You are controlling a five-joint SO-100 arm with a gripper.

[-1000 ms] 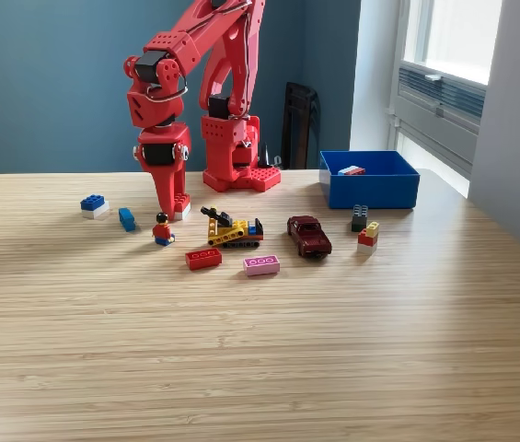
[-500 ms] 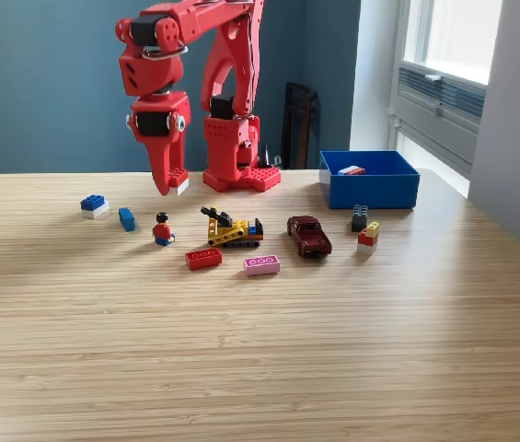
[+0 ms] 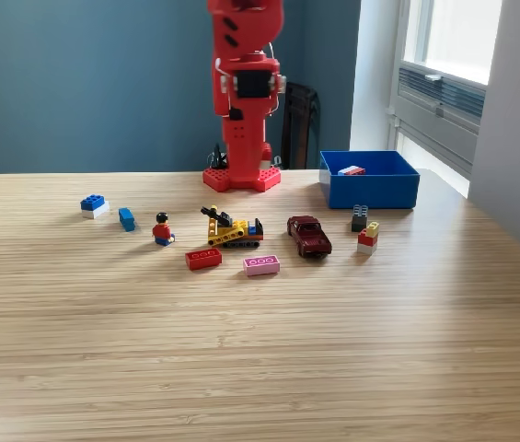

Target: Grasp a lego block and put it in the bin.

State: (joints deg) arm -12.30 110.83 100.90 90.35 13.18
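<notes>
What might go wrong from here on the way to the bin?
1. The end effector points edge-on at the camera, so any brick in it is hidden; a weak grip might drop it short of the bin.
2. The bin's walls are low and a small piece already lies inside, so a high release may bounce out.

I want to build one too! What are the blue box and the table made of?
The blue box looks like smooth plastic: one even colour, thin straight walls, a soft sheen. The table looks like pale wood or a wood-look top, with fine long grain lines and a matt finish.
</notes>
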